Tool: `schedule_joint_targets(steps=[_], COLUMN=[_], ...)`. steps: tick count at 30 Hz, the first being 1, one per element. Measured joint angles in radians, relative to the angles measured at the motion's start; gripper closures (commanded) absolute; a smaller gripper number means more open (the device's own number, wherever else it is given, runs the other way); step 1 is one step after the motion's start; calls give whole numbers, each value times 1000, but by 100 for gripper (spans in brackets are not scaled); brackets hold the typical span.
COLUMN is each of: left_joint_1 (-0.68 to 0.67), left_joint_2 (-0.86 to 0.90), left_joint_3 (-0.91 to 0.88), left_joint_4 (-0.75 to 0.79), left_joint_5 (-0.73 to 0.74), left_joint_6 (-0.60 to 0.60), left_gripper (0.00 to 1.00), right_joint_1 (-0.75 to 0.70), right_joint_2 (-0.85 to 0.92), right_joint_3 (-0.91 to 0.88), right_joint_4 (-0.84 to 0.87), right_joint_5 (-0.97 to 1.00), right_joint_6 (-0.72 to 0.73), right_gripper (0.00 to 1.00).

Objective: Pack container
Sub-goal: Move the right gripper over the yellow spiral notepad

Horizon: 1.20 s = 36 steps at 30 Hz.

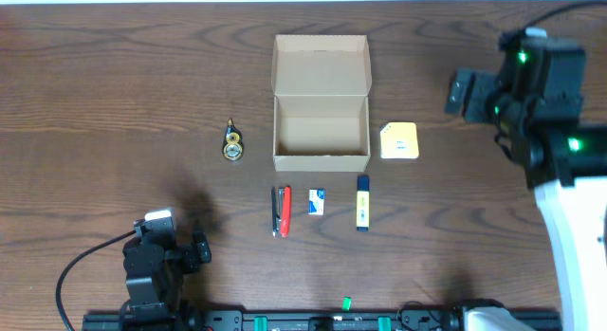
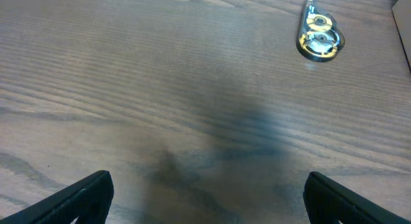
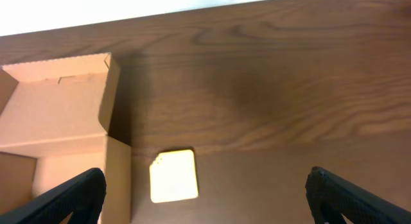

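The tan cardboard container [image 1: 321, 132] stands open at the table's middle, its flap lid [image 1: 321, 64] folded back; it looks empty. It also shows in the right wrist view [image 3: 58, 121]. My left gripper [image 2: 205, 198] is open and empty at the front left, over bare wood [image 1: 190, 248]. My right gripper [image 3: 205, 195] is open and empty at the right [image 1: 465, 92], above and right of the yellow sticky-note pad [image 3: 173, 175].
A tape dispenser [image 1: 232, 141] lies left of the container, also in the left wrist view [image 2: 319, 38]. The sticky-note pad [image 1: 398, 141] lies to its right. In front lie a red stapler [image 1: 282, 211], a small white-blue eraser [image 1: 317, 201] and a yellow highlighter [image 1: 362, 202].
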Motion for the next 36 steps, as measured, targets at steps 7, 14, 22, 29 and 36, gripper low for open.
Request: schedule_joint_targets(steps=[7, 14, 22, 29, 36], left_joint_1=[0, 0, 0, 0, 0], left_joint_2=[0, 0, 0, 0, 0], left_joint_3=[0, 0, 0, 0, 0], left_joint_4=[0, 0, 0, 0, 0], left_joint_5=[0, 0, 0, 0, 0], left_joint_6=[0, 0, 0, 0, 0], left_gripper=[4, 4, 4, 4, 4], right_joint_1=[0, 0, 0, 0, 0], right_joint_2=[199, 309, 381, 438, 462], right_joint_3=[42, 42, 42, 42, 42], right_joint_4=[-71, -70, -71, -76, -65], right_joint_5=[-35, -40, -50, -64, -67], right_joint_6=[12, 12, 14, 16, 16], right_gripper=[1, 1, 1, 1, 1])
